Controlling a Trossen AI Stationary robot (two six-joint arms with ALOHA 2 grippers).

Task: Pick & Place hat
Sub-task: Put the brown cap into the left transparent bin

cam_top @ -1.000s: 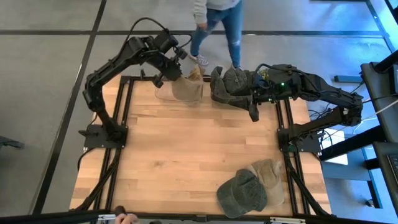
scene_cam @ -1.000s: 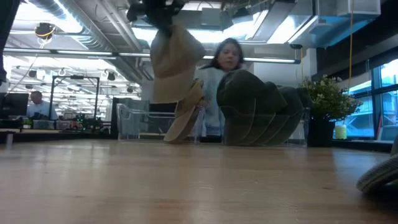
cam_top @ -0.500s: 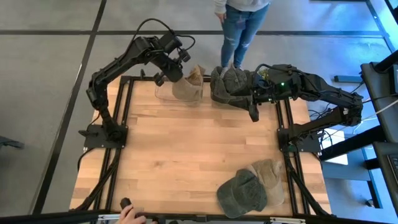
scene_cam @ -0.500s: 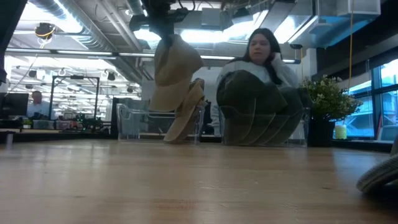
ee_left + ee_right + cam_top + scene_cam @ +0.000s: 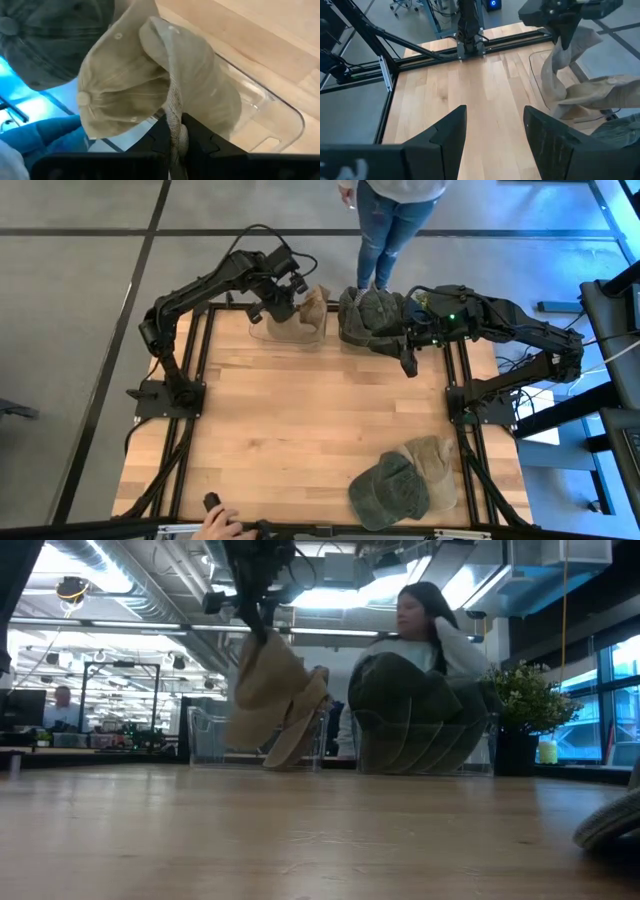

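My left gripper is shut on a tan hat, which hangs over a clear bin at the table's far edge. The hat also shows in the low view and the left wrist view. A second tan hat leans inside that bin. Dark green hats fill a second clear bin to its right. My right gripper is open and empty beside the green hats, and shows open in its wrist view. My left gripper pinches a bunched edge of the tan hat's crown between its two fingers, coming from above and pointing down. The hat hangs below the fingers, slack and folded. In the low view its lower part reaches below the bin's rim.
A green hat and a tan hat lie on the table near its front right corner. A person stands behind the far edge. A hand shows at the near edge. The middle of the wooden table is bare.
My left gripper has gone down over the clear bin with the tan hat. The hat hangs lower now and has swung a little to the left in the low view. The person behind the table has shifted.
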